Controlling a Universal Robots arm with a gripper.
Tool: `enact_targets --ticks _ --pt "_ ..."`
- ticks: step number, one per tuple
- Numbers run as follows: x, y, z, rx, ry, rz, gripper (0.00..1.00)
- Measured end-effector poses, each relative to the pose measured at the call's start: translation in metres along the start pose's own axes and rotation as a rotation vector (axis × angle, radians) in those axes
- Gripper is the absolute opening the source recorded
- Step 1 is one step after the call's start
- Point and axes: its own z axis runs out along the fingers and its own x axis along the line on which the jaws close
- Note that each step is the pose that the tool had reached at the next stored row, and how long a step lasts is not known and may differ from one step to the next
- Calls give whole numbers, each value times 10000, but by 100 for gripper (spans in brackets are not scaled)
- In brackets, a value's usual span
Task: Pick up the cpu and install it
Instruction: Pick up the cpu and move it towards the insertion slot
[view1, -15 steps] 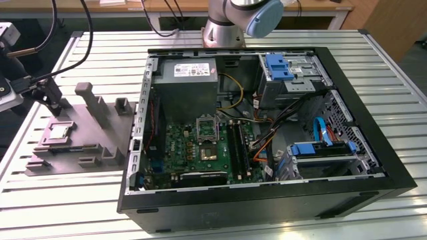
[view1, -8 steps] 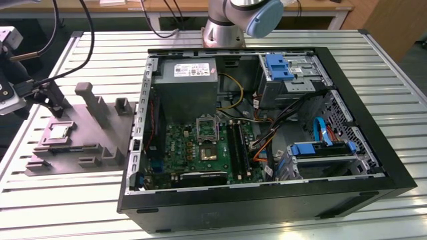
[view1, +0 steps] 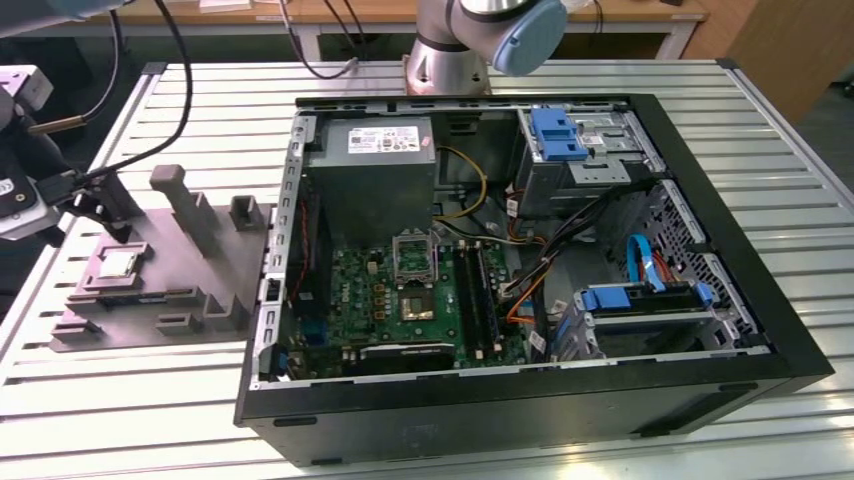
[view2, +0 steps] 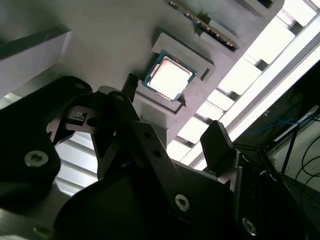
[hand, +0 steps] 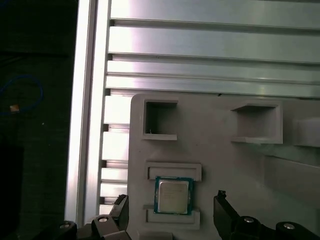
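The cpu is a small silvery square chip lying flat in a shallow seat of the grey fixture, at the exterior view's left. My gripper hangs just above it, apart from it. In both wrist views the cpu shows between the two dark fingers, which stand wide on either side of it. The gripper is open and holds nothing. The metal-framed socket sits on the green motherboard inside the case.
An open black computer case lies on the slatted aluminium table, with a power supply, drive cages and cables inside. The fixture carries upright posts and empty pockets near the cpu's seat. The table edge runs close beside the fixture.
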Motion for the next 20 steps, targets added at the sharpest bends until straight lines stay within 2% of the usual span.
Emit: enact_targets --ticks 14,20 --pt "1 -22 250 0 -9 -1 77" --pt "2 -26 315 1 -15 19 77"
